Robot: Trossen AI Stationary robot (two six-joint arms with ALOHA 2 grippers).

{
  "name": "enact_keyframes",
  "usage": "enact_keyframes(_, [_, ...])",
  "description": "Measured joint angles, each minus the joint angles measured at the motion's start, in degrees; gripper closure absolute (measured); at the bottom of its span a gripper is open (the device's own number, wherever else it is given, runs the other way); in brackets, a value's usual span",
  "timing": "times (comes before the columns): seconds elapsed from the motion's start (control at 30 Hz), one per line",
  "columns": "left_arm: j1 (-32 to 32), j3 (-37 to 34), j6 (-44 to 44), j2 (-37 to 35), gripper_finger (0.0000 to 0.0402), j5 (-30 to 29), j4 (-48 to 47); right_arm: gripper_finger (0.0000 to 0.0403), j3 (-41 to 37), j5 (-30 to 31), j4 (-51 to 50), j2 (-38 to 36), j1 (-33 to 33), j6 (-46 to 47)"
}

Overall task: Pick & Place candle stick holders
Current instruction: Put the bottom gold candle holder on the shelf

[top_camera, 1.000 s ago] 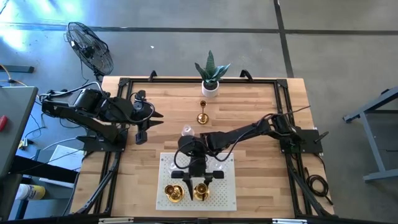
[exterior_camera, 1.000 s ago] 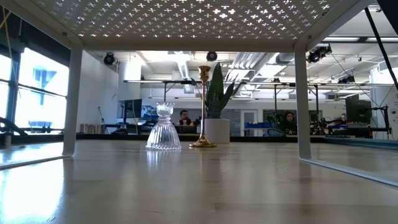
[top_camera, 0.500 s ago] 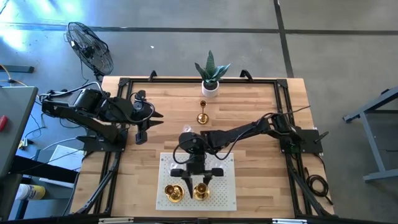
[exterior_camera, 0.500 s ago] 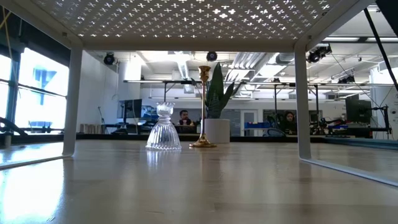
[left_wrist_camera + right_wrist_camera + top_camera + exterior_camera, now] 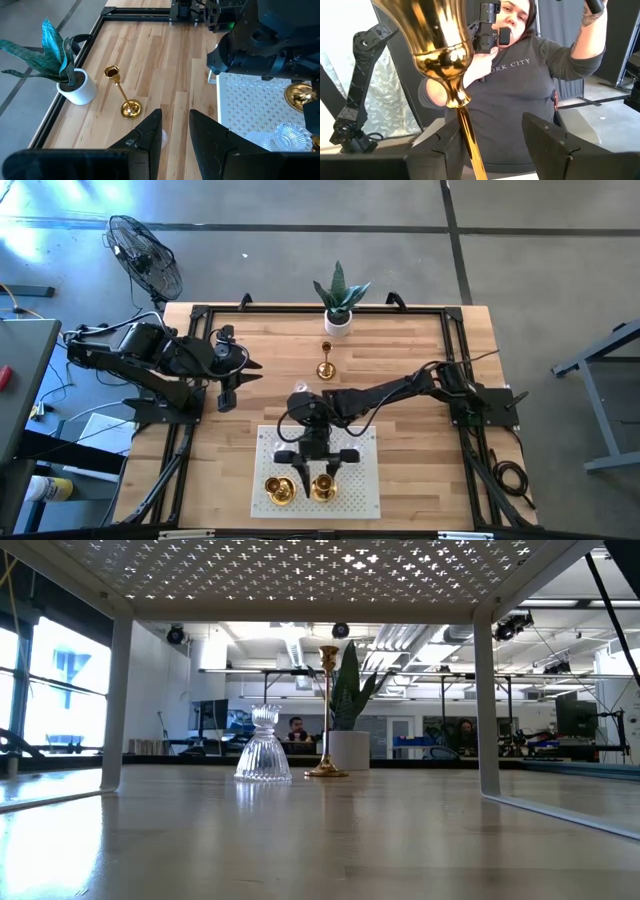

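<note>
My right gripper (image 5: 315,470) is open and level over the white perforated mat (image 5: 365,495), pointing toward the near edge. Its fingers stand on either side of the stem (image 5: 469,145) of an upright gold holder (image 5: 323,488). A second gold holder (image 5: 280,491) stands beside it on the mat. A tall gold holder (image 5: 325,364) and a glass holder (image 5: 263,746) stand on their bases on the bare table. Another glass holder (image 5: 290,136) sits on the mat. My left gripper (image 5: 247,370) is open and empty at the table's left. My right gripper is open around the gold holder's stem (image 5: 470,150), which stands close against one finger (image 5: 440,150). I cannot tell whether that finger touches it. The other finger (image 5: 555,145) is well clear. The holder stands upright on the mat.
A white pot with a green plant (image 5: 339,320) stands at the far edge. The mat is a raised stand on legs (image 5: 486,700). A black frame rail (image 5: 320,308) borders the table. A person (image 5: 520,75) stands beyond the near edge. Bare wood lies to the right (image 5: 420,440).
My right arm's wrist has shifted slightly toward the table's far right and now covers more of the glass holder on the bare table. The holders have not moved.
</note>
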Motion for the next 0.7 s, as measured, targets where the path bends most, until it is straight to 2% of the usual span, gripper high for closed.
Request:
enact_keyframes(0.57, [0.0, -0.1, -0.2, 0.0, 0.0307, 0.8, -0.2, 0.0226, 0.0, -0.4, -1.4, -0.2, -0.1, -2.0])
enact_keyframes(0.7, [0.0, -0.2, -0.4, 0.0, 0.0307, 0.8, -0.4, 0.0226, 0.0, 1.4, -7.9, -2.4, -0.1, -7.7])
